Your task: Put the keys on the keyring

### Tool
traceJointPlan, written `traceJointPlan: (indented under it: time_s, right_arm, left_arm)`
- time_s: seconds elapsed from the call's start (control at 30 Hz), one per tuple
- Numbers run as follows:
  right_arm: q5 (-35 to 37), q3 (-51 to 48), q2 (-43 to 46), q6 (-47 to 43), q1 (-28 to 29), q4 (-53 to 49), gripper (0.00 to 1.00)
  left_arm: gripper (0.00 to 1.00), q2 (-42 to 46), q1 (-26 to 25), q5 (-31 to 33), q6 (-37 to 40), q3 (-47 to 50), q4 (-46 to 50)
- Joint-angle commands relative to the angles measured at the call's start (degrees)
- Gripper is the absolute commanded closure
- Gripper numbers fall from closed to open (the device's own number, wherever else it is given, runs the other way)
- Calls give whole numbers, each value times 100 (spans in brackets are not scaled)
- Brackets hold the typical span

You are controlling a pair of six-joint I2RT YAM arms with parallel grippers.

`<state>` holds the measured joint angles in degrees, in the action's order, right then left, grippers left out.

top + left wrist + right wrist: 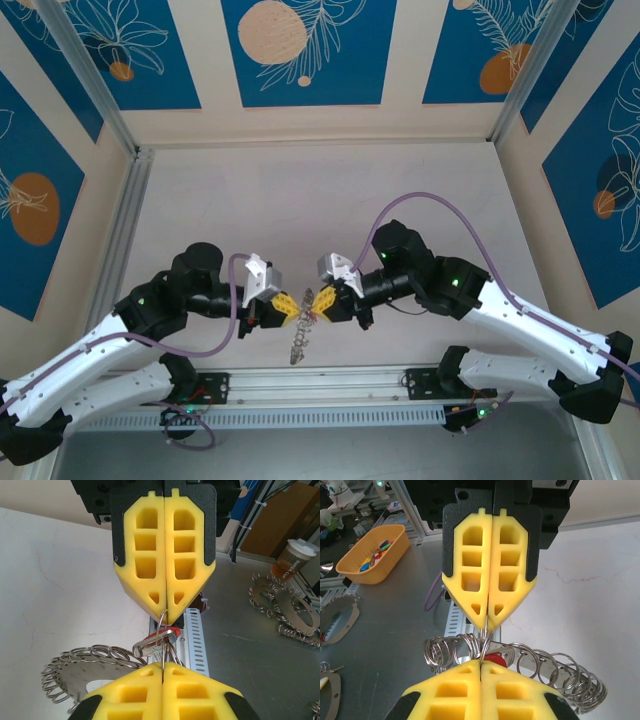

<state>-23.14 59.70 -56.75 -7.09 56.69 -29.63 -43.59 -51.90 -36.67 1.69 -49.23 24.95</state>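
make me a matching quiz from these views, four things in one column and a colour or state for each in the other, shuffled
Things:
1 keyring
2 basket
3 cable
4 cup

Matches:
a purple
b white lid
c pinched between both pairs of shut jaws
d orange

Pairs: 1-c, 2-d, 3-a, 4-b
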Motion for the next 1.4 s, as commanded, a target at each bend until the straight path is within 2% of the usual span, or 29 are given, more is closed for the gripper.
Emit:
traceJointPlan:
  time_s: [0.0, 0.47, 1.37]
  right_arm:
    - [-148, 139, -20, -63, 64, -22, 100]
    - [-94, 94, 309, -102, 108, -54, 100]
    - [11, 147, 77, -161, 157, -34, 100]
  left_arm:
    - [100, 62, -84, -141, 73, -153, -172]
    - [100, 49, -84, -101, 86, -157, -131]
    - [100, 38, -84, -131, 108, -201, -87]
